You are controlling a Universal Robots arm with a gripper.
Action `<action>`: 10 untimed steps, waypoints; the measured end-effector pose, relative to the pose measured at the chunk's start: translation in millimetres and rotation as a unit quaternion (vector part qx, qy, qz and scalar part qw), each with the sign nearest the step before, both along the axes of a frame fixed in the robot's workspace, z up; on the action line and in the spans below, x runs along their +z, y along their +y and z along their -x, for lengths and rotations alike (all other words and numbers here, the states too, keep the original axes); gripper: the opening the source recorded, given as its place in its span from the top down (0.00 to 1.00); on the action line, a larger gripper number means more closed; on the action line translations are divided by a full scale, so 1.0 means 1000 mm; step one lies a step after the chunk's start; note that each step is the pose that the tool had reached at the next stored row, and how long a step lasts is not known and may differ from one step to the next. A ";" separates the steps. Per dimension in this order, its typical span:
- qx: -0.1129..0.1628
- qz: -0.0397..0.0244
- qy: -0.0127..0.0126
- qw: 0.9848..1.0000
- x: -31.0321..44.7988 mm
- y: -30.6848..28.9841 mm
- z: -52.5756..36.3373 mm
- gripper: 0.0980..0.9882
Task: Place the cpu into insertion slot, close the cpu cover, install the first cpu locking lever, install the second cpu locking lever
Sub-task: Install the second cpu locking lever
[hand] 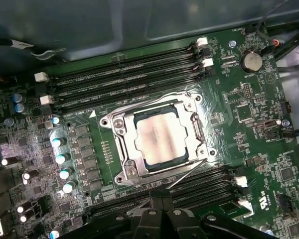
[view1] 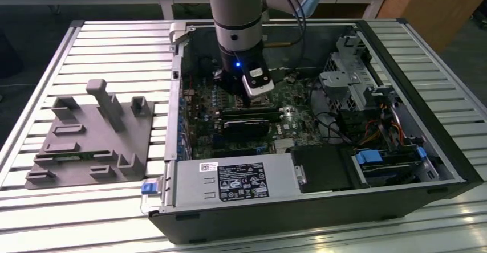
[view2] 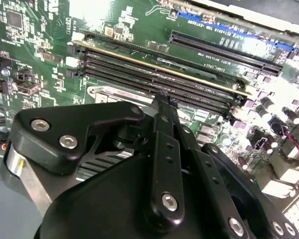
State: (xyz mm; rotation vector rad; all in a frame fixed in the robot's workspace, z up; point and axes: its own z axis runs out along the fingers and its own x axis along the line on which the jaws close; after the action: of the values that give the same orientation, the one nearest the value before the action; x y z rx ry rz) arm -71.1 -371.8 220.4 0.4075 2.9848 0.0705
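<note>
1. the pale silvery-beige square cpu (hand: pixel 159 140) sat in the black-framed insertion slot (hand: pixel 189 133), silvery cover frame (hand: pixel 120 147) down over it.
2. my black gripper (hand: pixel 159 213) hovered beside the socket with fingers clenched together, holding nothing, presumably positioned for the thin wire levers (hand: pixel 187 175).

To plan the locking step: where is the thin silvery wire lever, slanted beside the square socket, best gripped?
Grip the thin silvery wire lever probably at its outer end, from above: there it slants away from the silvery cover frame.
</note>
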 end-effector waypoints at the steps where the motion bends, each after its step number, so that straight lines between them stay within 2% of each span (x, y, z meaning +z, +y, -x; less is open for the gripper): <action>1: 0.000 0.000 0.000 1.000 0.0000 0.0000 0.0000 0.99; 5: 0.000 -0.001 0.000 1.000 -0.0004 -0.0010 0.0001 0.99; 10: 0.011 -0.006 0.000 1.000 -0.0046 -0.0025 0.0001 0.99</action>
State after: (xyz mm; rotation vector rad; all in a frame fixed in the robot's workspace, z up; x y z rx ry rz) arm -71.2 -374.4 215.8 0.3757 2.9907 0.0910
